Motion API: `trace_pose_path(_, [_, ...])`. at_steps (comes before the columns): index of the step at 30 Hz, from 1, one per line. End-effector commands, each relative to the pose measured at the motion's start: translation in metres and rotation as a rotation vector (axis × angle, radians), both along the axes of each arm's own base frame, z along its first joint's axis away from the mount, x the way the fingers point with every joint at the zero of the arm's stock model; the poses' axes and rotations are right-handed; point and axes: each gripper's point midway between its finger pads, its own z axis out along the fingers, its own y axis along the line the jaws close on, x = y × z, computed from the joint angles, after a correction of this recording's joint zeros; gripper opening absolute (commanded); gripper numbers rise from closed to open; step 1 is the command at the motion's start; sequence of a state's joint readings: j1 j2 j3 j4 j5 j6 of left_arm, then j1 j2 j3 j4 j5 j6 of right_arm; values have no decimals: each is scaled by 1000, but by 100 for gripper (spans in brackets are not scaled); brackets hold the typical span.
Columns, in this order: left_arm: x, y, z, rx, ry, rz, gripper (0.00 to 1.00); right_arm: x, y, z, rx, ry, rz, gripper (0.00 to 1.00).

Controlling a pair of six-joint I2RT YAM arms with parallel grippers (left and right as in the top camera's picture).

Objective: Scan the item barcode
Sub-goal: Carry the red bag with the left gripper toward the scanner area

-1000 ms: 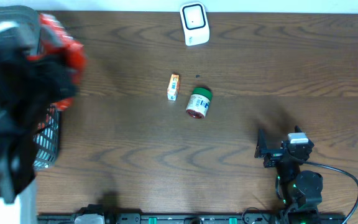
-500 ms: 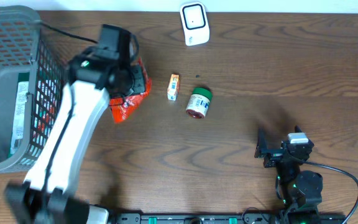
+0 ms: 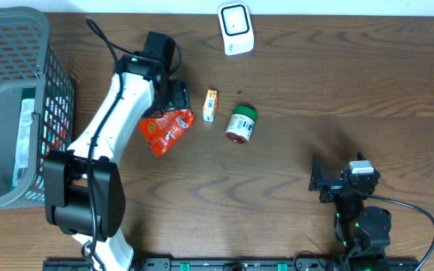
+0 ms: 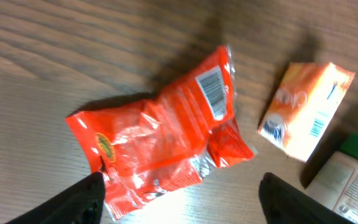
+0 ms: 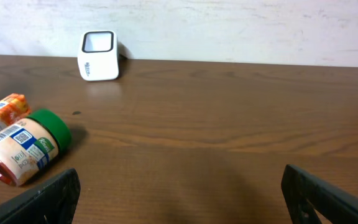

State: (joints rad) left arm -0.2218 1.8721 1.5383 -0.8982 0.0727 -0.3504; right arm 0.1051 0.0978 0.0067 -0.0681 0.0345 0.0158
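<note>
**Overhead and wrist views of a wooden surface [image 3: 315, 90].** The left end effector [image 4: 182, 183] is open and sits just left of centre in the upper half of the overhead frame. Its two dark fingers [image 4: 86, 199] are spread wide along the lower edge of the left wrist view and grip nothing.

A red packet [image 3: 166, 129] lies crumpled on the surface just below that end effector in the overhead frame, free of both fingers. Its white barcode [image 4: 211, 93] faces up, near the packet's upper right corner in the wrist view.

Just right of the packet lies a small orange box [image 3: 210, 105]. Right of the box is a jar [image 3: 240, 124] on its side, with its green lid toward the top of the frame. A white scanner [image 3: 236, 28] sits at top centre, well apart from the packet. A grey basket [image 3: 59, 98] fills the upper left corner.

The right end effector [image 5: 180, 186] rests at lower right, open, with only bare surface between its fingers. The jar, box and scanner show at the left of its wrist view.
</note>
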Motion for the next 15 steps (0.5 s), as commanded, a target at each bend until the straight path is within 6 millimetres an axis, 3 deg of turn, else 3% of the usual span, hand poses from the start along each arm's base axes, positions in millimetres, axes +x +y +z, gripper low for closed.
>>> trace_pose_path(1, [14,19,41,-16,-94,46,80,0,-3,-1,11,4,-16,99])
trace_pose_path(2, [13,18,45,-32,-102,31,72,0,-3,-1,11,4,-16,99])
trace_pose_path(3, [11,15,49,-55,-105,4,53,0,-3,-1,11,4,-16,99])
trace_pose_path(4, [9,10,51,-81,-101,-26,27,0,-3,-1,11,4,-16,99])
trace_pose_path(5, [6,2,51,-117,-90,-64,15,0,-3,-1,11,4,-16,99])
trace_pose_path(7, [-2,-8,47,-160,-62,-107,9,0,-3,-1,11,4,-16,99])
trace_pose_path(15, [-25,-14,-4,-161,38,-130,9,0,-3,-1,11,4,-16,99])
